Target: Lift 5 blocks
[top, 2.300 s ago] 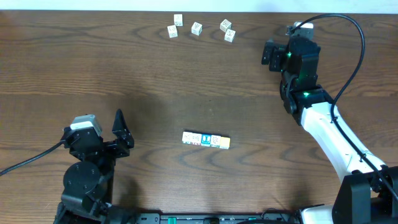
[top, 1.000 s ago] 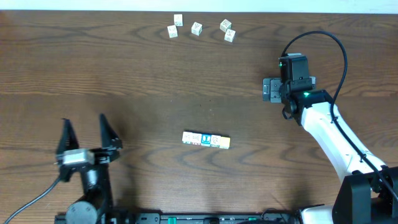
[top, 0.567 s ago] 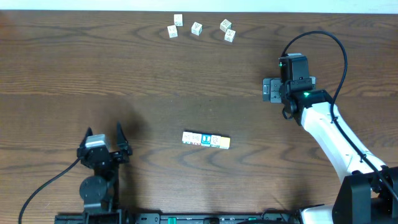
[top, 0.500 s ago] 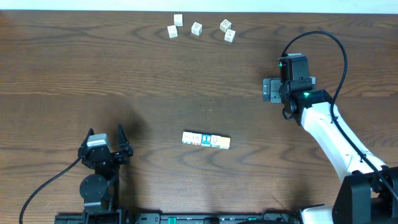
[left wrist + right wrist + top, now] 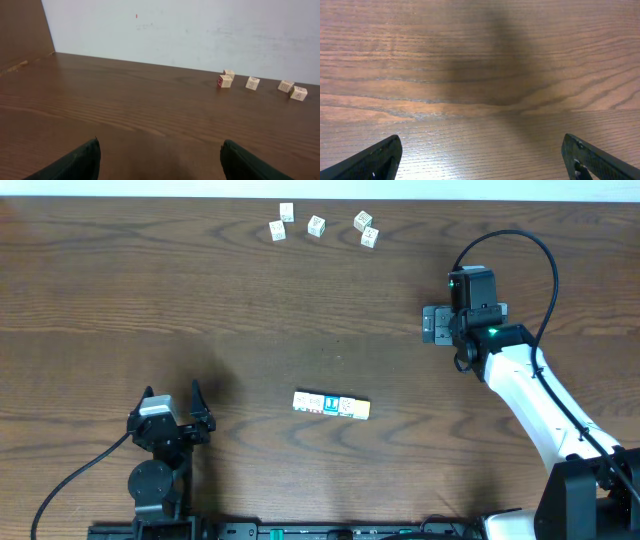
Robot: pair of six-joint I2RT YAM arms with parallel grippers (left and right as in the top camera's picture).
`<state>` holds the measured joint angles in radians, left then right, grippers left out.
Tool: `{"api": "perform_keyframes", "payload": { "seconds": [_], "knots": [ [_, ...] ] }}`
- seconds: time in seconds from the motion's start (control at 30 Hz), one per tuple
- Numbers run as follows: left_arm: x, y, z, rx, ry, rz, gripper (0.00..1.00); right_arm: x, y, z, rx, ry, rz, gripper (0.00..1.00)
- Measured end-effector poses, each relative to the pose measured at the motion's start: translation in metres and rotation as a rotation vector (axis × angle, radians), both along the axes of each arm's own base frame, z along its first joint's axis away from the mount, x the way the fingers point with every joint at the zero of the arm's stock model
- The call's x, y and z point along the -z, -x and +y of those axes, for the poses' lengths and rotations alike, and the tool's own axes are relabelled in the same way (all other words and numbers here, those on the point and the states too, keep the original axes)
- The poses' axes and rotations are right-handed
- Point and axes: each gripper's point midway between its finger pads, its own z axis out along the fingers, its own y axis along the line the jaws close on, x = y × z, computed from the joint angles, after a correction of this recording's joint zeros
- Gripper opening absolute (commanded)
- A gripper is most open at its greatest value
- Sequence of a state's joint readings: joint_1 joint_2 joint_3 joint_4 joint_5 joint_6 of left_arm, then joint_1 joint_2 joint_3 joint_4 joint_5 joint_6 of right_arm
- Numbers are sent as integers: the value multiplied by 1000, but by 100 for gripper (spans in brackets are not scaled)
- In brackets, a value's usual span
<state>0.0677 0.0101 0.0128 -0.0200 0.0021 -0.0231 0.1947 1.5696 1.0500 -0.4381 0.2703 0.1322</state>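
Since the earliest frame the left gripper (image 5: 172, 394) has shifted about the lower left of the overhead view and now sits slightly right of and below its first position. The right gripper (image 5: 437, 323) has come down from the upper right to the middle right and has held there over the last second, and the blocks (image 5: 331, 405) have not shifted. The blocks lie in one tight row, touching side to side, on the table (image 5: 200, 300) just below the centre of the overhead view, with a blue face near the middle of the row and a yellowish-orange one at its right end. The row is well apart from both grippers, roughly between them and nearer the left. Five loose cubes (image 5: 316, 225) are scattered along the top edge, far from the row. A black cable (image 5: 545, 250) arcs over the right arm. The left gripper (image 5: 160, 165) is spread wide and holds nothing: its wrist view shows one dark fingertip (image 5: 75, 162) at each lower corner with wood between them. The right gripper (image 5: 482, 160) is likewise spread wide and empty over shadowed wood grain. The left wrist view shows what the overhead cannot: the loose cubes (image 5: 252, 83) from the side, before a pale wall (image 5: 175, 30), the leftmost one with a red face. The row of blocks appears in the overhead view only.
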Motion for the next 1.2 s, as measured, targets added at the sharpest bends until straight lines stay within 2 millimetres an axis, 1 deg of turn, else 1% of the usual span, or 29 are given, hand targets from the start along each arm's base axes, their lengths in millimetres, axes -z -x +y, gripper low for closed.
{"api": "perform_keyframes", "payload": {
  "seconds": [0.53, 0.6, 0.67, 0.73, 0.77, 0.83, 0.9, 0.97, 1.03, 1.1, 1.17, 1.2],
  "knots": [
    [0, 0, 0, 0, 3, 0, 77, 0, 1, 0, 1, 2, 3, 99],
    [0, 0, 0, 0, 3, 0, 77, 3, 7, -3, 6, 15, 30, 99],
    [0, 0, 0, 0, 3, 0, 77, 5, 20, -6, 5, 27, 76, 99],
    [0, 0, 0, 0, 3, 1, 77, -5, 33, -4, -9, 21, 88, 99],
    [0, 0, 0, 0, 3, 0, 77, -15, 36, -1, -19, 13, 57, 99],
    [0, 0, 0, 0, 3, 1, 77, -53, 38, 11, -57, -16, -71, 99],
    [0, 0, 0, 0, 3, 1, 77, -101, 47, 21, -97, -54, -230, 99],
    [0, 0, 0, 0, 3, 0, 77, -158, 66, 22, -123, -107, -428, 99],
    [0, 0, 0, 2, 3, 0, 77, -208, 89, 14, -125, -156, -637, 99],
    [0, 0, -1, 3, 3, 1, 77, -254, 119, -1, -111, -198, -882, 99],
    [0, 0, -1, 3, 4, 1, 77, -280, 146, -12, -105, -221, -1074, 99],
    [0, 0, -1, 3, 3, 0, 77, -286, 160, -17, -107, -227, -1160, 99]
  ]
}}
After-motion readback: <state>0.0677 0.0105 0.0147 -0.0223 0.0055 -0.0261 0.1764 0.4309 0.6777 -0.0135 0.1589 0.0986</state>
